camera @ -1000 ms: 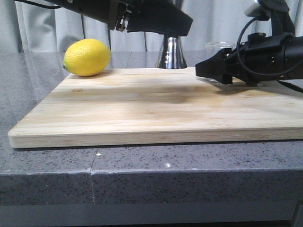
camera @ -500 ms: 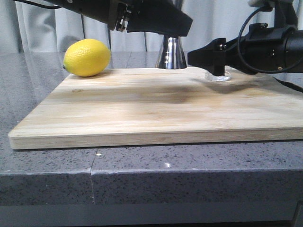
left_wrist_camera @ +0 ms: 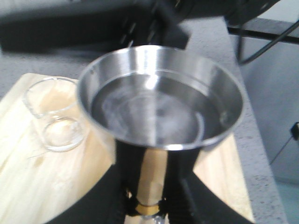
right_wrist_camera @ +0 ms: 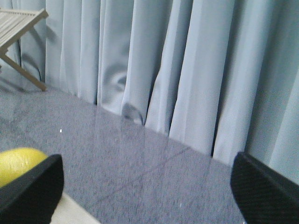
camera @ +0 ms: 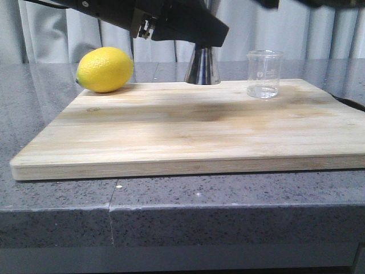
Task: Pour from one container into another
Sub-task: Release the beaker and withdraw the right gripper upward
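Observation:
The steel jigger (camera: 203, 67) is held upright above the back of the wooden board (camera: 188, 134), and my left gripper (camera: 197, 31) is shut on its waist. The left wrist view looks down into the jigger (left_wrist_camera: 161, 107), which holds clear liquid. There my left gripper (left_wrist_camera: 149, 186) clamps the gold band. The clear glass beaker (camera: 264, 73) stands free on the board to the jigger's right, with a little liquid at its bottom; the beaker (left_wrist_camera: 56, 114) sits beside the jigger. My right gripper (right_wrist_camera: 145, 186) is open and empty, lifted high, facing the curtain.
A yellow lemon (camera: 105, 69) lies at the board's back left corner; the lemon (right_wrist_camera: 18, 163) shows by one right finger. The board rests on a grey speckled counter (camera: 171, 211). Curtains hang behind. A wooden rack (right_wrist_camera: 18, 21) stands far off.
My right gripper, which was around the beaker on the board, has let go and risen almost out of the front view. The beaker stays standing. The left arm has barely shifted.

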### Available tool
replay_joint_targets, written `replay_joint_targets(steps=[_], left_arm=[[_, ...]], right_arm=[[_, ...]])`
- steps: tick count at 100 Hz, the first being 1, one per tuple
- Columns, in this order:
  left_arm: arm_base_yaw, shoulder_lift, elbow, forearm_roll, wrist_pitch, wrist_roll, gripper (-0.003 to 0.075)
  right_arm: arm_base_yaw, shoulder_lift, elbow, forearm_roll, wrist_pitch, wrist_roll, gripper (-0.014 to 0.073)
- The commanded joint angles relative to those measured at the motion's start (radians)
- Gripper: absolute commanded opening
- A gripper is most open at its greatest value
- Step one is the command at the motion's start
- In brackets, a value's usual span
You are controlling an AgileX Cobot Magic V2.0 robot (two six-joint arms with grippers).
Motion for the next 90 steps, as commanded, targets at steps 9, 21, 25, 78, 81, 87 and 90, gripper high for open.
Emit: replay_joint_targets(steps=[9, 21, 25, 78, 81, 87, 90], left_arm=[[0.001, -0.037, -0.033, -0.122, -0.035, 0.063, 0.0125], [0.015, -0.012, -0.033, -0.207, -0.035, 0.116, 0.0125], [0.024, -0.002, -0.033, -0.228, -0.026, 0.12, 0.0125], [0.089, 0.044, -0.024, -0.235, 0.049, 0.179, 0.0125], [0.089, 0.044, -0.013, -0.243, 0.054, 0.19, 0.0125], [0.089, 0.044, 0.009, -0.26, 0.056, 0.218, 0.0125], [0.089, 0.044, 0.024, -0.272, 0.059, 0.233, 0.0125]], right_arm=[[-0.004, -0.163, -0.061, 0.031, -0.083, -0.011, 0.0654], [-0.004, -0.245, -0.077, 0.031, -0.073, -0.011, 0.0654], [-0.004, -0.272, -0.079, 0.031, -0.068, -0.011, 0.0654], [-0.004, -0.399, -0.079, 0.031, 0.049, -0.011, 0.0654], [-0.004, -0.399, -0.079, 0.031, 0.049, -0.011, 0.0654], [-0.004, -0.399, -0.079, 0.031, 0.049, -0.011, 0.0654], [-0.004, -0.399, -0.079, 0.031, 0.049, -0.011, 0.0654]])
